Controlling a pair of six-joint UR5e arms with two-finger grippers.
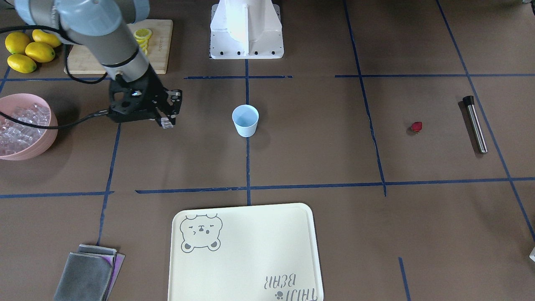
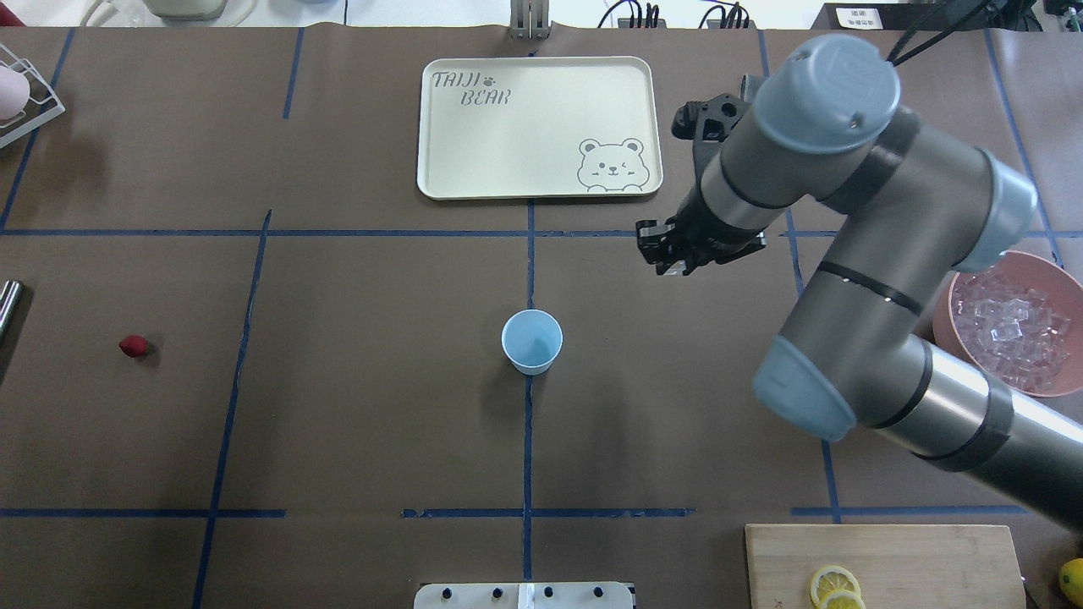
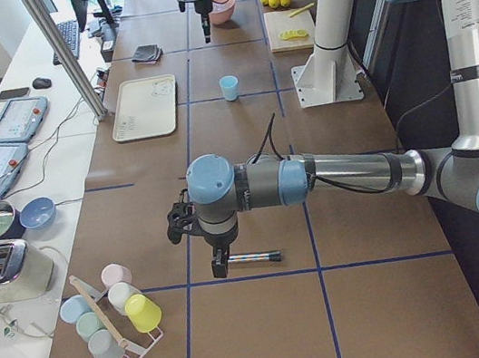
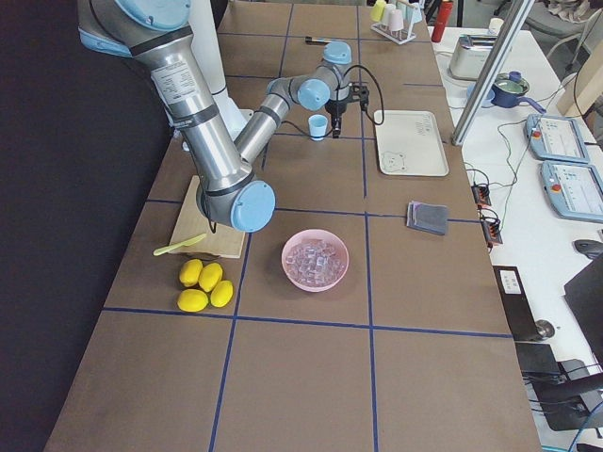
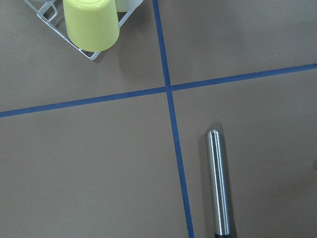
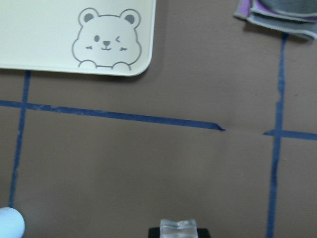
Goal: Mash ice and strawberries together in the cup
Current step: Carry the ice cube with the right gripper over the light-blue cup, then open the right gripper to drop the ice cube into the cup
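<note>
The pale blue cup (image 1: 245,120) stands upright and empty at the table's middle (image 2: 531,341). My right gripper (image 1: 167,122) hovers above the table between the cup and the pink bowl, shut on one clear ice cube (image 6: 177,229); it also shows in the overhead view (image 2: 670,258). More ice (image 2: 1011,326) fills the pink bowl (image 1: 47,140). The strawberry (image 1: 416,126) (image 2: 133,345) lies alone on the table, far from the cup. My left gripper (image 3: 220,263) hangs over a steel muddler (image 5: 218,183); I cannot tell whether it is open or shut.
A cream bear tray (image 1: 246,255) lies beyond the cup. A cutting board (image 1: 161,46) with lemon slices and whole lemons (image 1: 29,50) sit near the robot base. Folded cloths (image 1: 90,274) lie by the tray. A rack of cups (image 3: 115,315) stands near the left arm.
</note>
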